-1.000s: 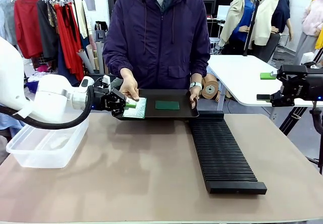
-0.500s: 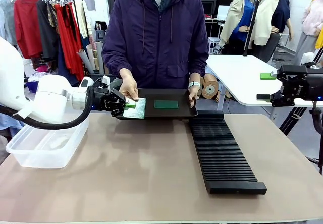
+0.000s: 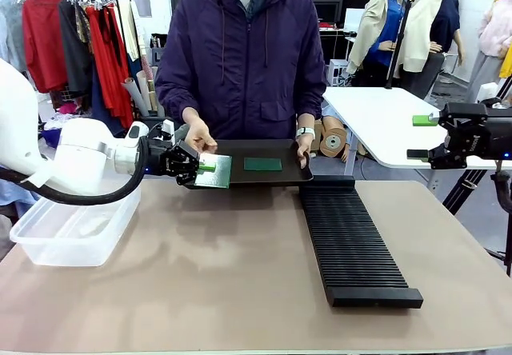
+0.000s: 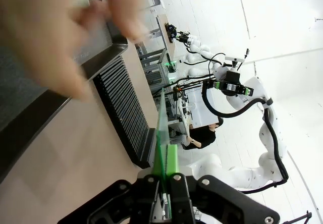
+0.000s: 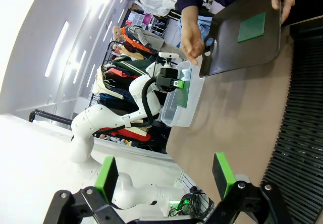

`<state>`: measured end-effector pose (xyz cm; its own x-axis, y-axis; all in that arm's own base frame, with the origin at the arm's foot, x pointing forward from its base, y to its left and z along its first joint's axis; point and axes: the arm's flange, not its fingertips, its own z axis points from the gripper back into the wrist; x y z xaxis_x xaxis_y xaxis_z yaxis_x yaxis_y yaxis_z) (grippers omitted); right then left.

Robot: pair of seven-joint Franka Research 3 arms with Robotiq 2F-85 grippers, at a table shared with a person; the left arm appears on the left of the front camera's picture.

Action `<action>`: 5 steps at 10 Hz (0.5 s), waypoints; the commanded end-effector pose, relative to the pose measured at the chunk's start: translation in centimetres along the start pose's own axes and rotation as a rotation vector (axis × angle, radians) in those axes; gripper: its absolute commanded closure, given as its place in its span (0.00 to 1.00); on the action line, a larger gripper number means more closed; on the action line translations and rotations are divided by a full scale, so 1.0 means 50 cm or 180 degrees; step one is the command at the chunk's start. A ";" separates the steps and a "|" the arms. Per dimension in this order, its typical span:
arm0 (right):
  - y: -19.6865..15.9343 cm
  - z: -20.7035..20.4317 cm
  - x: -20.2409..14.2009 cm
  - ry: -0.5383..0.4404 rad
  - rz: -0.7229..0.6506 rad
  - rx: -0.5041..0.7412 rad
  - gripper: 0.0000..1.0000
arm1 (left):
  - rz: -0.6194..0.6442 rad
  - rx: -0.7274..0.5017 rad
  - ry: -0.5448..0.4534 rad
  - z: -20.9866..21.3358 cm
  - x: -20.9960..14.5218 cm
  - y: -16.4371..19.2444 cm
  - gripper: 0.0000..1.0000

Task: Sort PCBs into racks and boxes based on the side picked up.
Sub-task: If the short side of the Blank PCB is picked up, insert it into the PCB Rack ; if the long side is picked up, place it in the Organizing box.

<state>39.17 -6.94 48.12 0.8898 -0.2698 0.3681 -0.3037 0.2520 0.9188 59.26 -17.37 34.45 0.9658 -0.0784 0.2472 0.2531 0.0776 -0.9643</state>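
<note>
at left centre a pcb (image 3: 216, 173) is clamped in the left gripper (image 3: 200, 165); it should be drawn level past the tray (image 3: 272, 184) rim. the right gripper (image 5: 164, 173) is spread open.

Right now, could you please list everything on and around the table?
Table: one, tan.
Tray: one, black; held by the person at the table's far edge.
PCBs: two, green; one in the left pincer, one flat in the tray.
Rack: one, black, slotted; on the table, right of centre.
Tub: one, clear; table's left edge.
Hands: two; one by the held PCB, one on the tray's right edge.
Left pincer: one, black; shut on a PCB.
Right pincer: one, black; open, raised at right.
</note>
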 end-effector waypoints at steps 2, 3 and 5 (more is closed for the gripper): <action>0.005 -0.004 0.004 -0.0035 0.0007 0.0053 0.00 | 0.0031 -0.0027 -0.0028 -0.001 0.000 -0.003 1.00; 0.005 -0.004 0.004 -0.0035 0.0007 0.0053 0.00 | 0.0031 -0.0027 -0.0028 -0.001 0.000 -0.003 1.00; 0.005 -0.004 0.004 -0.0035 0.0007 0.0053 0.00 | 0.0031 -0.0027 -0.0028 -0.001 0.000 -0.003 1.00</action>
<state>39.17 -6.94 48.12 0.8898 -0.2698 0.3681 -0.3037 0.2520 0.9189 59.26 -17.37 34.45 0.9658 -0.0784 0.2470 0.2530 0.0776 -0.9644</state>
